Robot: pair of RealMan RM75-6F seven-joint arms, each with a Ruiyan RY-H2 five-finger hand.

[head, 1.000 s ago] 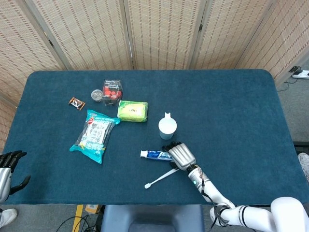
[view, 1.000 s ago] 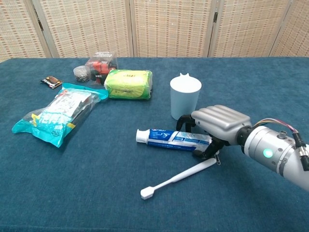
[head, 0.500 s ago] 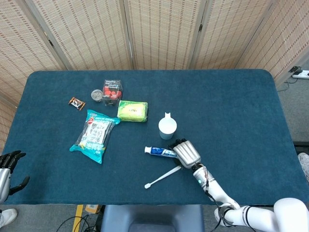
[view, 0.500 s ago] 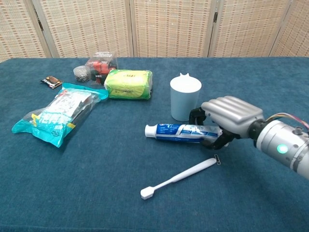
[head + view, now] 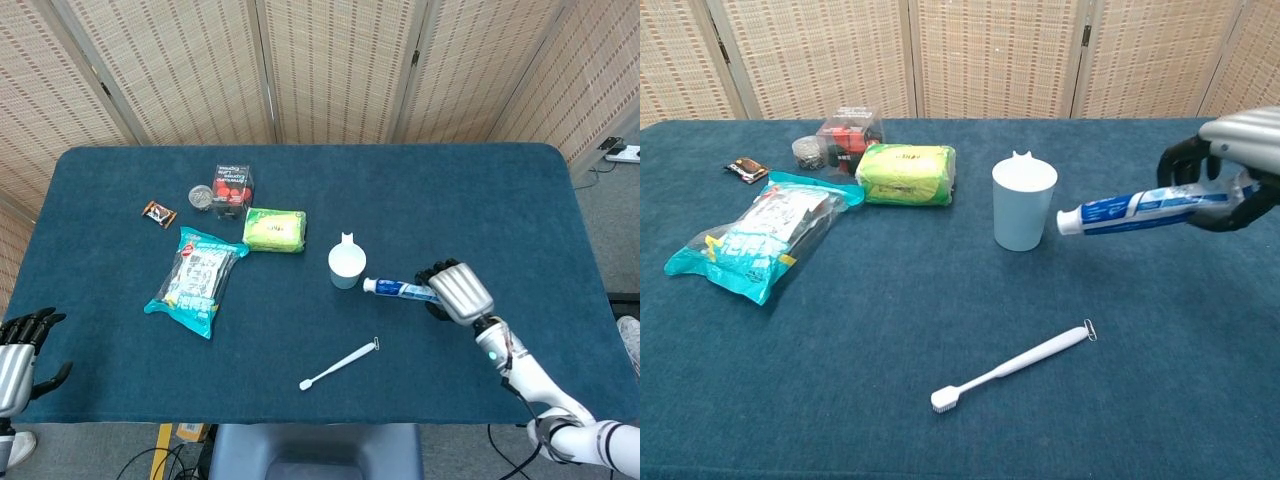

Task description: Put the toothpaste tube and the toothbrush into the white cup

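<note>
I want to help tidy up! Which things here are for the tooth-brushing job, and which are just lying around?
For the job:
blue-and-white toothpaste tube, held by the right hand
white plastic toothbrush
white cup

Just lying about:
green packet
clear teal-edged bag
red-and-black box
small round tin
small dark wrapper

Right hand (image 5: 1230, 165) cut off by chest view's right edge.

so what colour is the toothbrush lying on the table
White, the long slim plastic toothbrush on the blue cloth; clearest in the chest view.
</note>
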